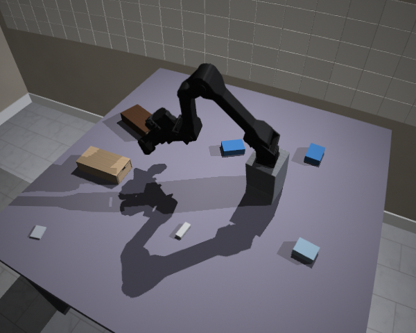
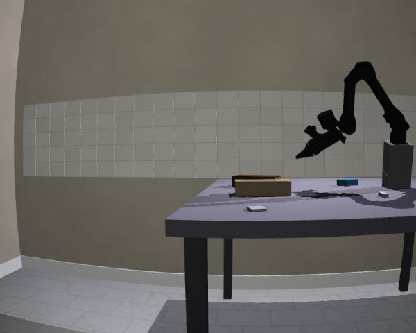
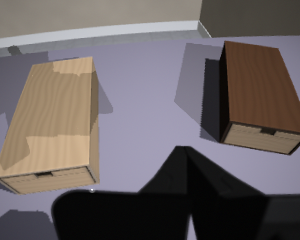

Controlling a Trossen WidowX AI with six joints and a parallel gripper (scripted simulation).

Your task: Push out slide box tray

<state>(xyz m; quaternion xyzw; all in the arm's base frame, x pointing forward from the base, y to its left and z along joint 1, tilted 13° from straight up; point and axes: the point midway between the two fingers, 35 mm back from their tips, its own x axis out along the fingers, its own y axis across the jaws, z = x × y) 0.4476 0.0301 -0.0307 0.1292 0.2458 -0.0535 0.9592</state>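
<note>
Black hand (image 3: 187, 155), shut and empty, hides table (image 1: 236, 279) below

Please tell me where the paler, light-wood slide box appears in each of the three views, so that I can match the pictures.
Top: the paler slide box lies left of centre, below the dark brown box.
Exterior: mid-table, directly in front of the dark box.
Wrist: at the left, with its tray end toward the closed gripper.
Shared landmark: the dark brown box.
</note>
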